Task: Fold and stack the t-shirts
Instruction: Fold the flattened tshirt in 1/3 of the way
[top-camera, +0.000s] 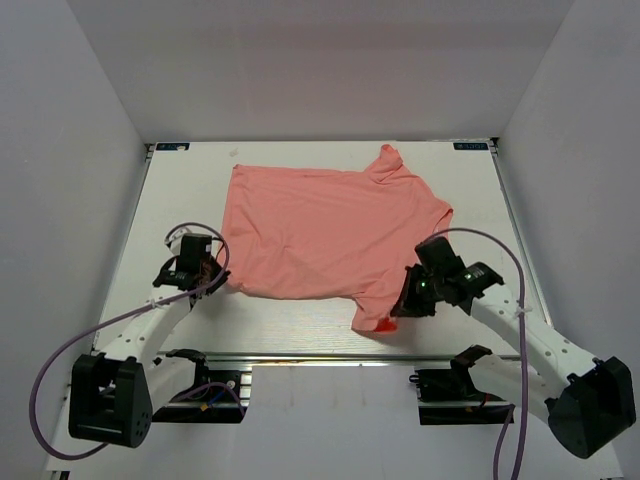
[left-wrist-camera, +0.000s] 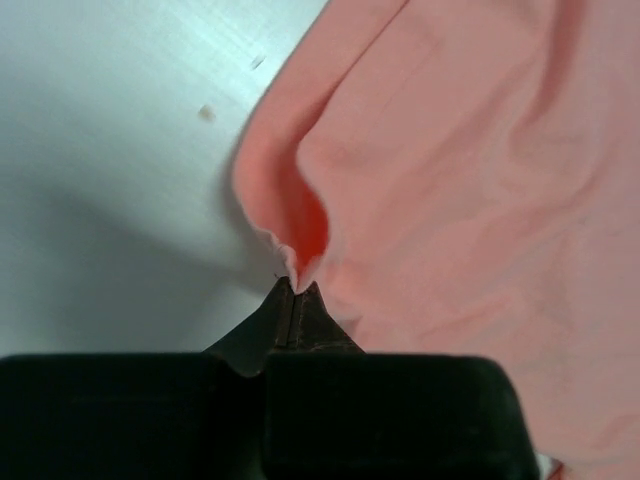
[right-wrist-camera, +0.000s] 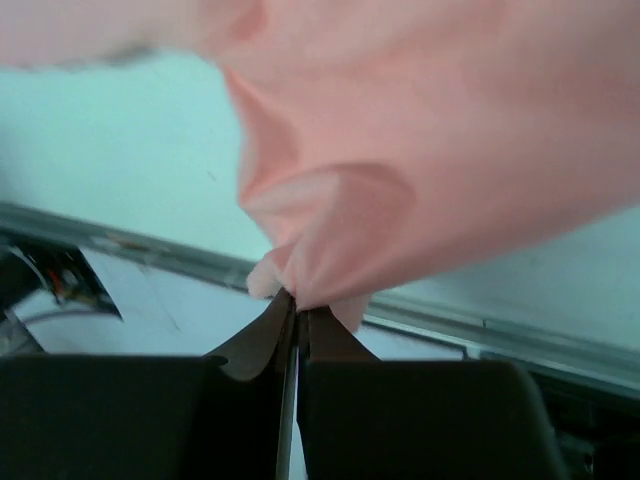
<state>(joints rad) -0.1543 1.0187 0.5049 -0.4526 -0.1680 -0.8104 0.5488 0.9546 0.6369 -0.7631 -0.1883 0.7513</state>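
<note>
A salmon-pink t-shirt lies spread over the middle of the white table, one sleeve pointing to the far side. At the shirt's near left corner my left gripper is shut on the fabric edge; the left wrist view shows the cloth pinched between the closed tips. My right gripper is shut on the shirt's near right part, beside the near sleeve. From the right wrist, the fabric bunches up from the closed tips and hangs lifted off the table.
White walls enclose the table on the left, right and far sides. A metal rail runs along the near edge between the two arm bases. Purple cables loop from both arms.
</note>
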